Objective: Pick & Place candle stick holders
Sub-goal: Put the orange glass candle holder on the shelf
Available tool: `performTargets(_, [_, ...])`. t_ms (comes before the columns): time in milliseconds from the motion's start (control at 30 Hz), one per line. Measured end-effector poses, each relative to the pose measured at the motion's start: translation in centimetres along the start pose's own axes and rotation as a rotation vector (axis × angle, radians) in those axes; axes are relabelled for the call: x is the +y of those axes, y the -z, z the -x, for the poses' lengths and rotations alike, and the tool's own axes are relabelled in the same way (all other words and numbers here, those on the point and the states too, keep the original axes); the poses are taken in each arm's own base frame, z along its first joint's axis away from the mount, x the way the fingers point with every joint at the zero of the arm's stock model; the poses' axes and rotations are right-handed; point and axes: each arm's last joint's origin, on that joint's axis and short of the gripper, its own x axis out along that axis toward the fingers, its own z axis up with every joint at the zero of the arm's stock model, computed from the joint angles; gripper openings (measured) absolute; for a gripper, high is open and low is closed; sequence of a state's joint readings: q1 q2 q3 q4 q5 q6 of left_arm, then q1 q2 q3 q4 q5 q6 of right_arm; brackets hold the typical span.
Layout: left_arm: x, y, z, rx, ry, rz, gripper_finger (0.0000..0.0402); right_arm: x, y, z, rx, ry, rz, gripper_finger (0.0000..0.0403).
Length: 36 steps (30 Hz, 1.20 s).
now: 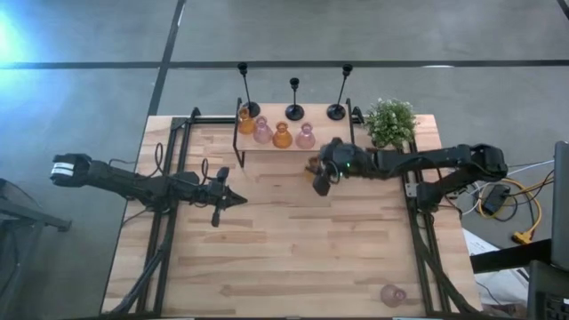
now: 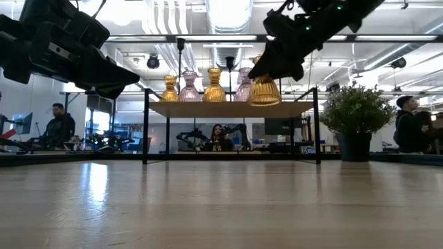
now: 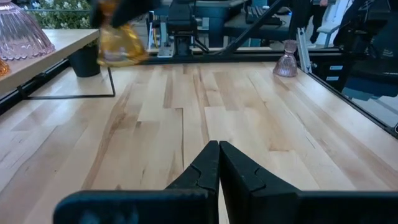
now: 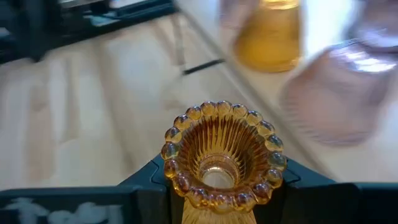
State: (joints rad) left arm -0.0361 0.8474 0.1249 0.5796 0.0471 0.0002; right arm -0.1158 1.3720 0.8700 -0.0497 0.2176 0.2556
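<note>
High view, starting at the near edge of the pale wooden plank table (image 1: 293,258): a lone small squat pink translucent glass candle holder (image 1: 392,294) stands near the right front corner, well apart from everything else. Farther in, the left gripper (image 1: 233,200) hovers over the left middle of the table with its two dark fingers pressed together on nothing, as the left wrist view confirms (image 3: 217,163). To its right, the right gripper (image 1: 320,180) is clamped on a ribbed amber translucent glass candle holder with a beaded rim (image 4: 221,155), held clear above the tabletop just in front of the black-legged wooden shelf (image 1: 320,149); the low view shows this amber piece (image 2: 265,90) hanging at about the height of the shelf board, near its right end. On the shelf board itself stand four more squat glass holders in a row, amber (image 1: 246,121), pink (image 1: 263,132), amber (image 1: 282,135) and pink (image 1: 305,136). Behind them, at the far edge, three black metal holders with thin tall stems and round bases (image 1: 294,111) stand in a line, probably on the shelf's rear part, though the overhead angle leaves that unclear. A small bushy green plant in a dark pot (image 1: 390,123) sits beside the shelf's right end.
</note>
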Motion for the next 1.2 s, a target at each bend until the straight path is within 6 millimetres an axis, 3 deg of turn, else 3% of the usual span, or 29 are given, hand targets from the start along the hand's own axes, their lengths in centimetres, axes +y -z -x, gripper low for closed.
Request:
performTargets(167, [0.0,0.0,0.0,0.001,0.000,0.000,0.0012,-1.5,-2.1,0.4,0.026,0.057,0.000,0.0120])
performTargets(533, [0.0,0.0,0.0,0.004,0.000,0.000,0.0012,-2.8,-6.2,2.5,0.100,0.116,0.053,0.0120])
performTargets(900, [0.0,0.0,0.0,0.005,0.000,0.000,0.0012,-5.8,-5.7,2.2,0.121,0.203,0.015,0.0120])
performTargets(1200, [0.0,0.0,0.0,0.005,0.000,0.000,0.0012,-8.4,-5.0,1.6,0.032,0.263,-0.045,0.0120])
